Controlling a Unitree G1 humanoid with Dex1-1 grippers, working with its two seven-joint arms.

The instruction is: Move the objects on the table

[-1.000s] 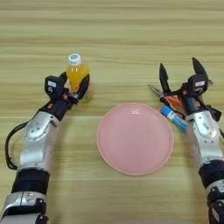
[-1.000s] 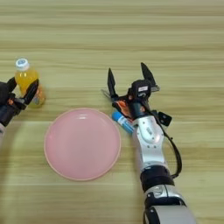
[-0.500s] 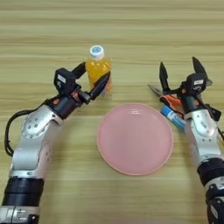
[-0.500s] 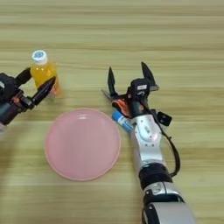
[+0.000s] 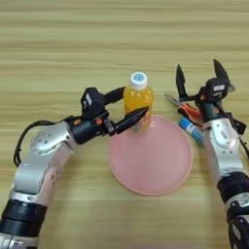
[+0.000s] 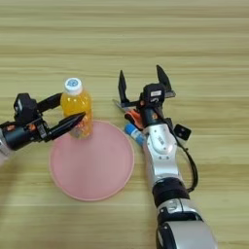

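Orange-juice bottle [image 5: 138, 100], clamped in the left gripper [image 5: 125, 108] fingers, has travelled right from the bare worktop [image 5: 58, 44] to the pink plate [image 5: 151, 154] far rim; placement appears imminent. Right gripper [image 5: 198, 79] remains spread, empty, above pliers [image 5: 187, 108] and tube [image 5: 190, 130].

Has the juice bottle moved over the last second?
Yes. The juice bottle, held by the left end effector, went rightward from well left of the pink plate to the plate's far left rim.
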